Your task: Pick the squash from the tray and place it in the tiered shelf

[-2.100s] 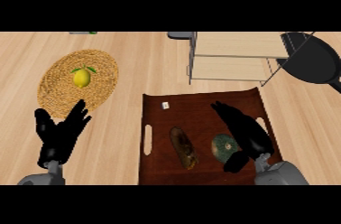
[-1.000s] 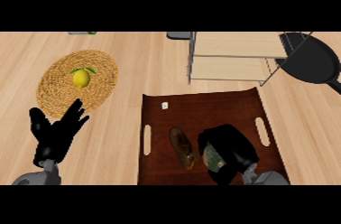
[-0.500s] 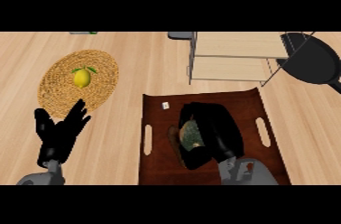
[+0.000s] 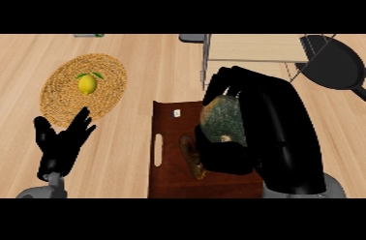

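Inside the right hand's point(image 4: 286, 137) curled fingers point(image 4: 232, 82), the squash point(image 4: 225, 119).

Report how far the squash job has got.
Done: the right hand has its fingers curled round the mottled green squash, apparently raised above the dark wooden tray. In hand: carrying it toward the pale tiered shelf just beyond the tray. Left: setting the squash on the shelf and letting go. The left hand rests open at the lower left.
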You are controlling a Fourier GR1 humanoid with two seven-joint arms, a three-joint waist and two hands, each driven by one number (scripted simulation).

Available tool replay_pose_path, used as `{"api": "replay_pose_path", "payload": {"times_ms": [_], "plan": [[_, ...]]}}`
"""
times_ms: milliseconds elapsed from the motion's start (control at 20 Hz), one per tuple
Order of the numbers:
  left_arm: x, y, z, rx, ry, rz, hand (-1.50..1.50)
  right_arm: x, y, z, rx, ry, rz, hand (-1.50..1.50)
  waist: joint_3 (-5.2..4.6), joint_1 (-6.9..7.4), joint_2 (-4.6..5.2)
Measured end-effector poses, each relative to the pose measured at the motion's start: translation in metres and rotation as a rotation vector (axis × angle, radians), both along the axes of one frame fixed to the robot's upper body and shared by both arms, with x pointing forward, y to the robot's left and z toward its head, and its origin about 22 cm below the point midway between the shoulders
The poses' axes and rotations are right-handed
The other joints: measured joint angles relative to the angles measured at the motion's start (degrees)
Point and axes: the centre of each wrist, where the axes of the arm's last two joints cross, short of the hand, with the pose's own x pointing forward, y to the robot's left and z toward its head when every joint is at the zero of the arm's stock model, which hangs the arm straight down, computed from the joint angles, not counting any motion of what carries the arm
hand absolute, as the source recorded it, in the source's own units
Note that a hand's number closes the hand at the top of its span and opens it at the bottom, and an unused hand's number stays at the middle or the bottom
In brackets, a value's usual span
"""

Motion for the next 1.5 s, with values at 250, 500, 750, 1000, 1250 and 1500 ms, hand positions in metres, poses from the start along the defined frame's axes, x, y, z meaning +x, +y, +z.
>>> {"api": "replay_pose_path", "payload": {"times_ms": [250,500,750,1000,1250,1500], "plan": [[0.000,0.007,-0.001,0.002,0.000,-0.001,0.00,0.010,-0.014,0.050,0.041,-0.090,-0.041,1.50,0.03,-0.03,0.03],[0.001,0.001,0.001,0.000,0.006,0.000,0.00,0.033,-0.031,0.090,0.076,-0.121,-0.093,1.50,0.04,0.10,0.11],[0.001,0.000,-0.001,-0.001,-0.007,-0.009,0.00,0.064,-0.051,0.122,0.081,-0.114,-0.151,1.50,0.07,0.38,0.24],[0.005,0.002,0.001,0.004,0.001,-0.005,0.00,0.094,-0.075,0.145,0.066,-0.087,-0.188,1.50,0.07,0.54,0.36],[0.005,-0.004,0.000,0.006,-0.011,-0.015,0.00,0.126,-0.083,0.148,0.039,-0.033,-0.186,1.50,0.07,0.83,0.45],[0.004,-0.004,0.000,0.001,-0.017,-0.017,0.00,0.149,-0.096,0.140,-0.014,-0.007,-0.169,1.50,0.06,0.81,0.49]]}}
